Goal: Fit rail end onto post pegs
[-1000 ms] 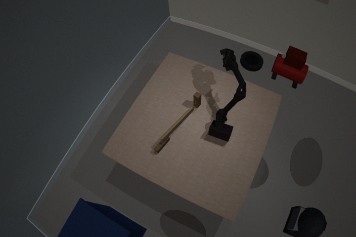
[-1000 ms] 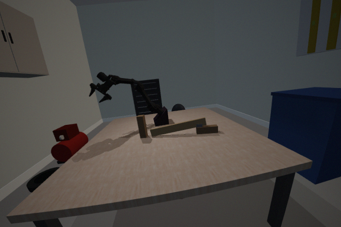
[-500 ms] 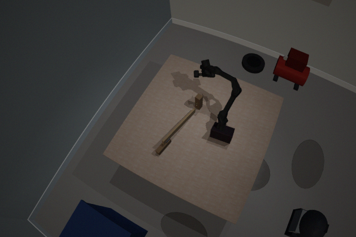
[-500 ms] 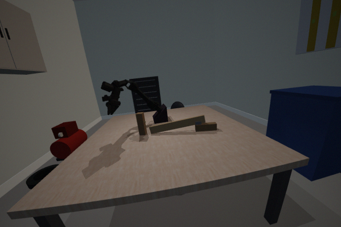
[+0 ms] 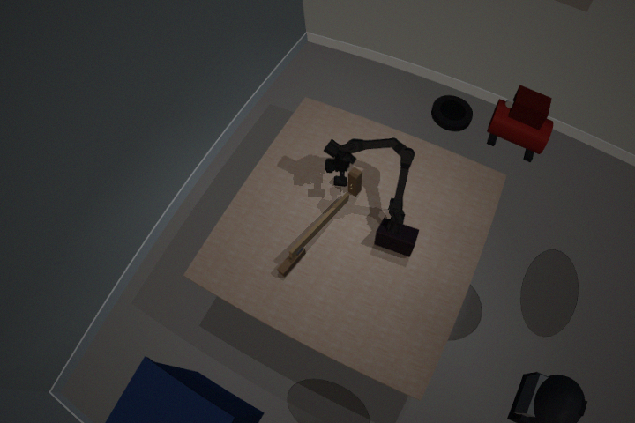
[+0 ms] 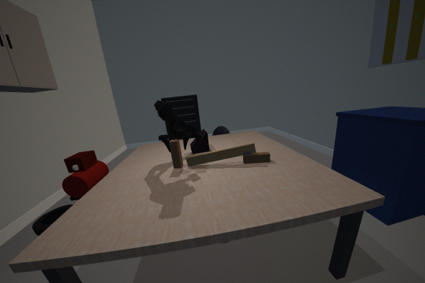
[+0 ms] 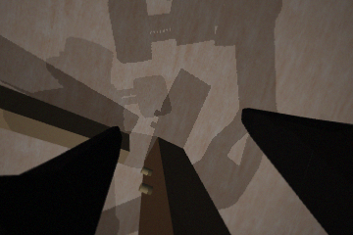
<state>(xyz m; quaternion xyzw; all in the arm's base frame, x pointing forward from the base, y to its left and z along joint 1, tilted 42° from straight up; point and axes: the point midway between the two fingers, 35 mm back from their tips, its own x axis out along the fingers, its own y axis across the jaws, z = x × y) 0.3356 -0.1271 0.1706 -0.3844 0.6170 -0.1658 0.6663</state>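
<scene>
The long rail point(image 5: 318, 226) point(image 6: 219, 155) point(image 7: 57, 123) slopes down from the bracket point(image 6: 247, 152) on the low footboard block point(image 5: 292, 263) point(image 6: 257, 158) to the table. Its near end lies just short of the short upright post point(image 5: 354, 183) point(image 6: 176, 154) point(image 7: 156, 211), apart from it. Two pegs point(image 7: 146, 171) point(image 7: 145, 188) stick out bare from the post's rail side. My gripper point(image 6: 177, 149) point(image 7: 181, 122) is open and empty, above the table around the post's area. In the wrist view the post shows between the fingers, and the left finger covers part of the rail's near end.
The arm's dark base point(image 5: 396, 238) stands on the table point(image 5: 338, 319) point(image 6: 219, 206), to the right of the rail in the top view. The arm arches over from it to the post's side. Arm shadows fall around the post. A red compressor, a tyre and a blue cabinet stand off the table.
</scene>
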